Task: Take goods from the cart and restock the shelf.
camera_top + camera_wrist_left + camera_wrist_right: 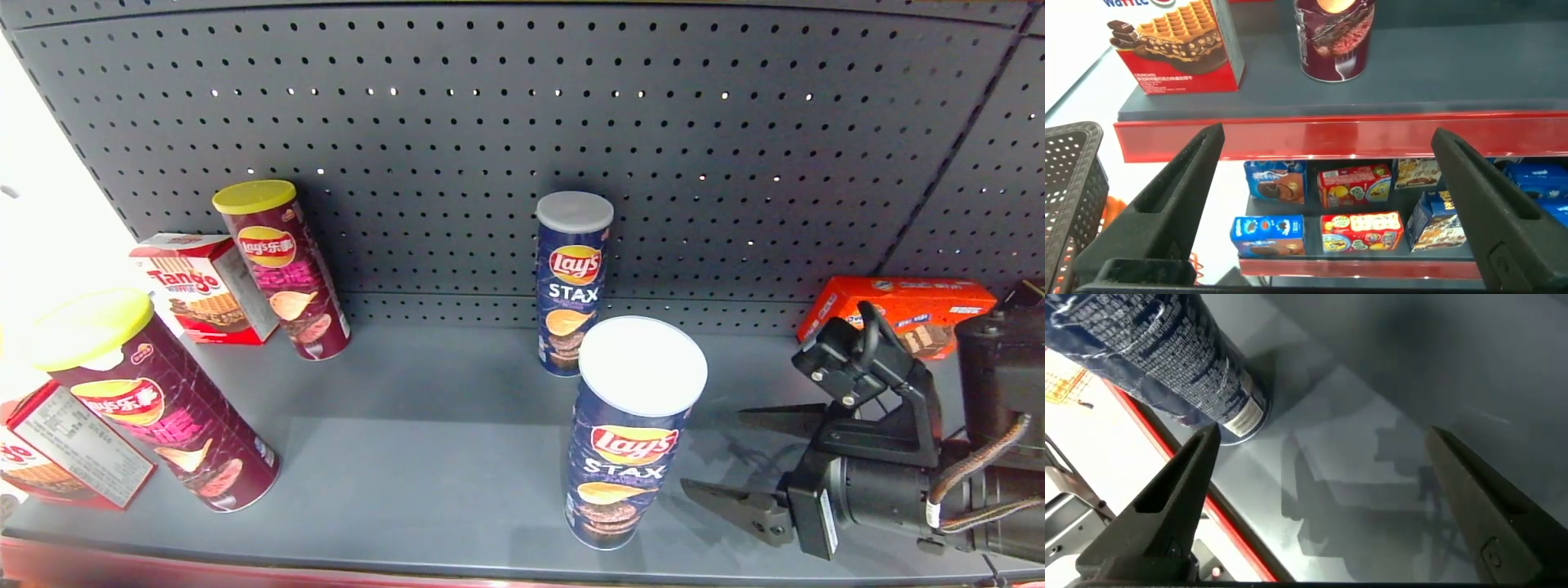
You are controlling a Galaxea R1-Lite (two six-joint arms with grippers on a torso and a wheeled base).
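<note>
Two blue chip cans stand upright on the grey shelf (424,457): one with a white lid near the front edge (629,433), one with a grey lid by the back wall (574,286). My right gripper (714,452) rests low over the shelf just right of the front blue can, open, nothing between its fingers. In the right wrist view the same can (1159,351) stands apart from the open right gripper (1323,437). My left gripper (1327,135) hangs open and empty in front of the shelf's red front edge (1372,135), below shelf level.
Two maroon cans with yellow lids (282,269) (155,408) and wafer boxes (204,286) (65,457) fill the shelf's left side. An orange box (898,314) lies at the back right. A black mesh basket (1074,188) sits left of my left gripper; lower shelves hold snack boxes (1360,208).
</note>
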